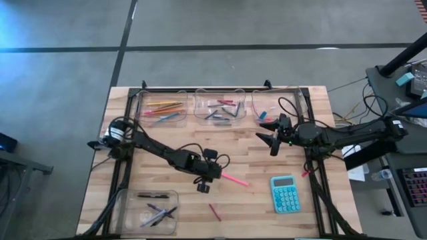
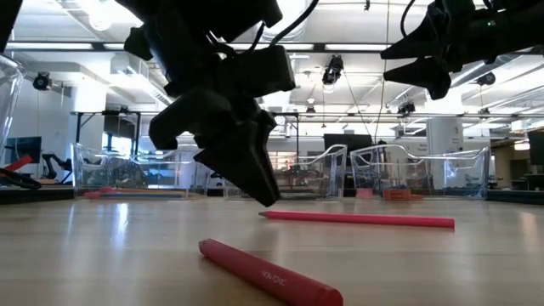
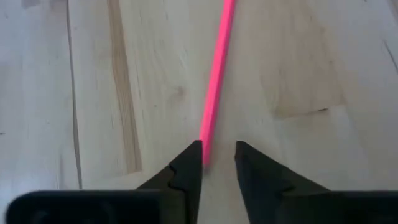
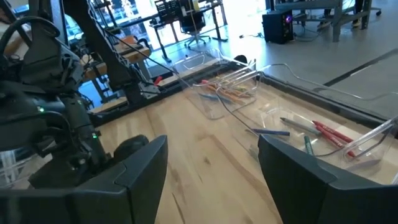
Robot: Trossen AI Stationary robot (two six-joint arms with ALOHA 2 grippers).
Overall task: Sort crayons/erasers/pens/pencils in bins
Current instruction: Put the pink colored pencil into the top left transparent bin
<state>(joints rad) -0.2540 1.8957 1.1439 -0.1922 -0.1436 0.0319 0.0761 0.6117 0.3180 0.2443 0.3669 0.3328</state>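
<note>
Two dark fingers (image 4: 134,174) are standing wide apart at the frame's bottom; clear bins (image 4: 233,87) holding pencils (image 4: 233,93) are sitting upper right.

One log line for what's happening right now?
left gripper: open at pink pencil | right gripper: open, waiting near bins

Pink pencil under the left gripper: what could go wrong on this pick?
The left gripper has its fingers apart at the very end of the pink pencil, which sits against one finger, off centre; closing may flick it away or pinch only the tip. The red crayon lies nearby and could get knocked.
</note>
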